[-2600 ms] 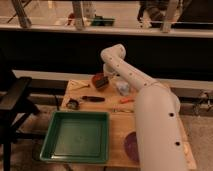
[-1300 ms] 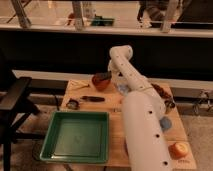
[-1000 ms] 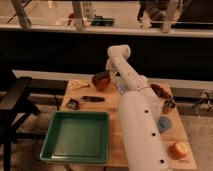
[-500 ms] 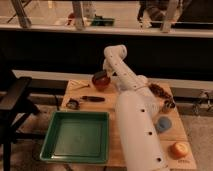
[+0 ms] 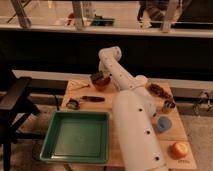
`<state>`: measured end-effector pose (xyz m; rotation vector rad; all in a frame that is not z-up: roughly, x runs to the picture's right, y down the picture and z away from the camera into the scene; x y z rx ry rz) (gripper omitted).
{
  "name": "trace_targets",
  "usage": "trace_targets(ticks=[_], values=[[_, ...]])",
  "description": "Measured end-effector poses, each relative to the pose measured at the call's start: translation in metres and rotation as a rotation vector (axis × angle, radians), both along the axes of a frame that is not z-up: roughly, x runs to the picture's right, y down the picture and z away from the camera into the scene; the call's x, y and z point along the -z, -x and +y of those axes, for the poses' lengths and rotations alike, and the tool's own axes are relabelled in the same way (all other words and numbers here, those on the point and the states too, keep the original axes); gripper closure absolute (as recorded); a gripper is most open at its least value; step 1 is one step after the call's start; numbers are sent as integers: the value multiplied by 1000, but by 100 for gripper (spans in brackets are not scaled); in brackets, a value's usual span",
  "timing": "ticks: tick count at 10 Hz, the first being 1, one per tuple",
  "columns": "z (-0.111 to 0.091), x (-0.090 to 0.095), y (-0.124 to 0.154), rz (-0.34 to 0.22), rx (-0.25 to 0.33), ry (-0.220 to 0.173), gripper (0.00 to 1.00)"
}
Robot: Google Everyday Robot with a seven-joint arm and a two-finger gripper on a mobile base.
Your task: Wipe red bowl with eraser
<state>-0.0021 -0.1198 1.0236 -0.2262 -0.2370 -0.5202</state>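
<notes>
Change: the arm's upper joint is sitting further left than half a second ago, while the red bowl (image 5: 101, 83) is staying where it was, above the middle of the frame.
Meaning: the gripper (image 5: 100, 75) is probably sweeping across the bowl, so the wiping seems to be under way, not finished.
Gripper: it is hanging right at the bowl's upper rim, below the bend of the white arm.
Grip: it is clasping a dark shape, likely the eraser.
Eraser: a dark shape, likely the eraser (image 5: 96, 76), is being held by the gripper at the bowl's top edge, touching it.
Red bowl contents: nothing else is showing inside.
Green tray (image 5: 48, 145): it is lying at the lower left of the tabletop (image 5: 187, 131), with nothing showing in it.
Blue cup (image 5: 163, 124): it is standing right of the arm; its contents are not showing.
Metal cup (image 5: 168, 106): it is standing just above the blue one; its contents cannot be made out.
Other things: a dark-handled tool (image 5: 93, 98) is lying below the bowl, and an orange ball (image 5: 178, 149) is sitting at the lower right.
</notes>
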Motion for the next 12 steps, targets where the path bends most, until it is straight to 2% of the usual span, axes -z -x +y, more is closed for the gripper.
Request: trace_targets(ticks=[4, 7, 10, 12], values=[[11, 17, 4, 3, 22, -2, 98], [23, 35, -8, 27, 26, -2, 98], [27, 40, -16, 49, 24, -4, 98], [25, 37, -30, 78, 13, -3, 98]])
